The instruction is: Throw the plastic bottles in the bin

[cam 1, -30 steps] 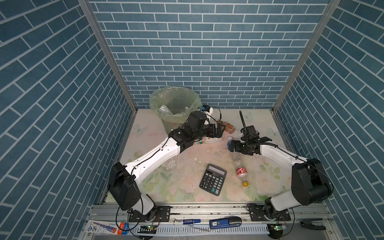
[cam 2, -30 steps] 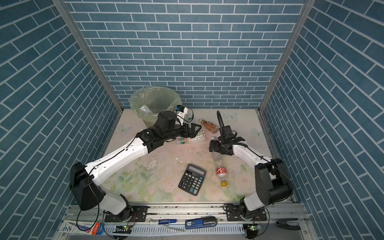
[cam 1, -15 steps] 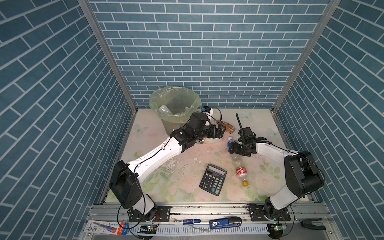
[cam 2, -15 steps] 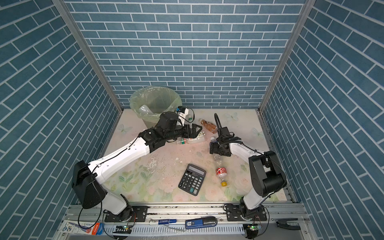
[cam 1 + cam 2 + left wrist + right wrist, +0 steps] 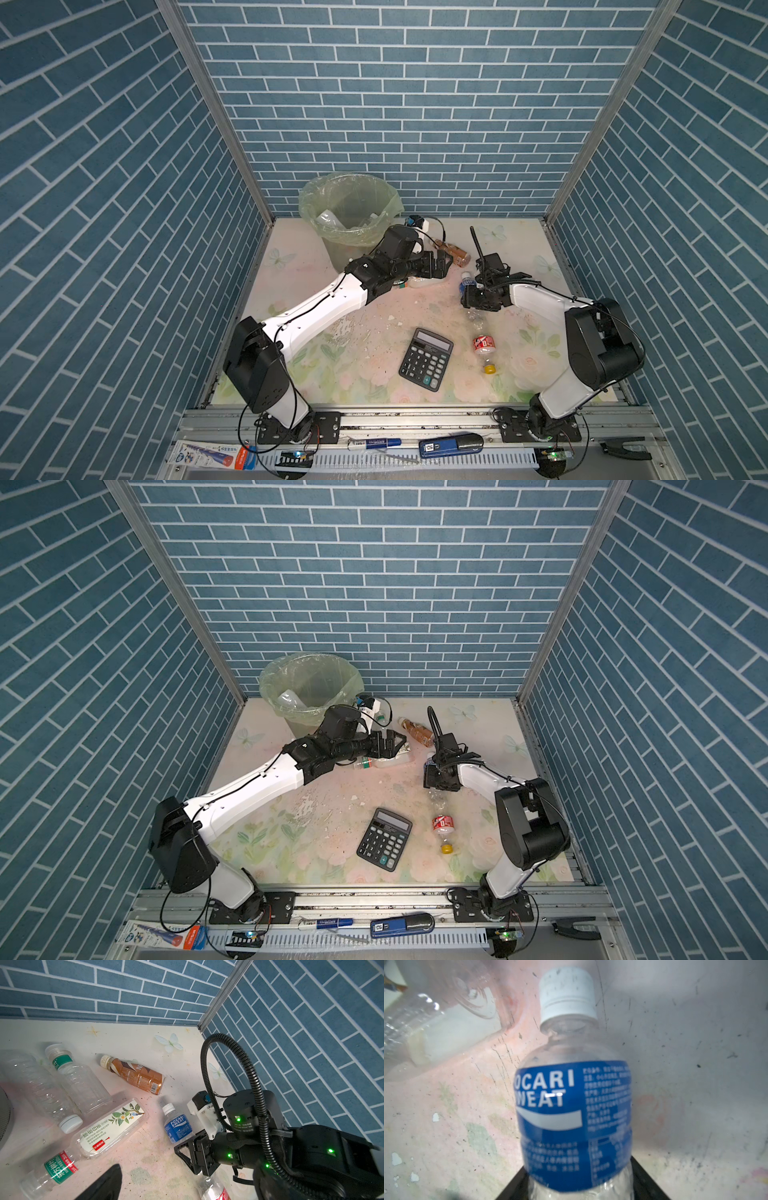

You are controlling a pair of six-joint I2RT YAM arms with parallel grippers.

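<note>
Right gripper (image 5: 187, 1144) sits around the bottom of the blue bottle (image 5: 177, 1126), which lies a bit right of the middle of the surface (image 5: 519, 245). I cannot tell if it squeezes. That bottle looks light, slippery and squashy, so grip gently at the label.

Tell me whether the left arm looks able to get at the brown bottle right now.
Probably yes. The brown bottle lies by itself on the table just beyond the open left gripper, nothing on it or across the way. The right gripper is at the blue-labelled bottle, off to one side.
</note>
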